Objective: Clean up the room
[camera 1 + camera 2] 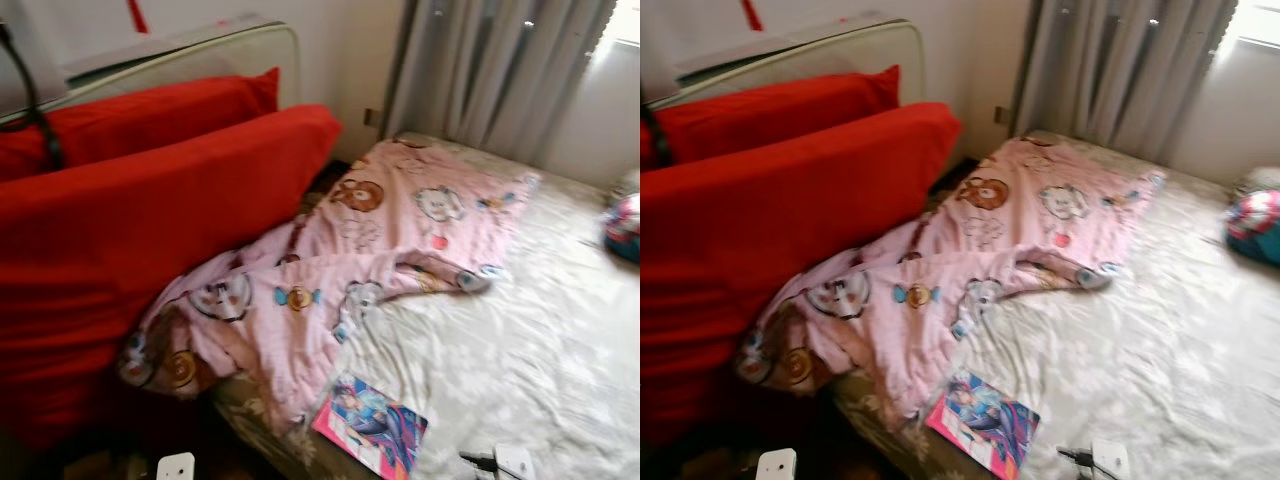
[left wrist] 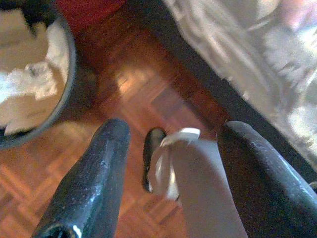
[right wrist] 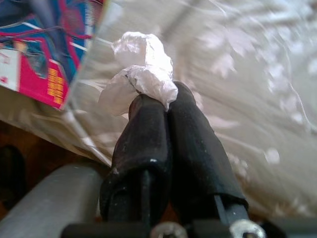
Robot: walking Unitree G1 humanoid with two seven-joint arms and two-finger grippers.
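Note:
My right gripper (image 3: 166, 96) is shut on a crumpled white wad of tissue or plastic (image 3: 141, 62), which sticks out past the fingertips. It hangs over the near edge of the bed, just beside a pink and blue magazine (image 3: 44, 44). The same magazine (image 1: 372, 425) lies at the bed's front edge in the left eye view. My left gripper (image 2: 176, 130) is open with nothing between its fingers, low over the wooden floor (image 2: 148, 84). A dark round bin (image 2: 67, 87) holding crumpled paper stands close by it.
A pink cartoon blanket (image 1: 380, 240) lies rumpled across the white floral sheet (image 1: 520, 340). Red cushions (image 1: 120, 220) lean at the left against a white upright mattress (image 1: 250, 45). A colourful bundle (image 1: 625, 225) sits at the far right, with grey curtains (image 1: 490, 70) behind.

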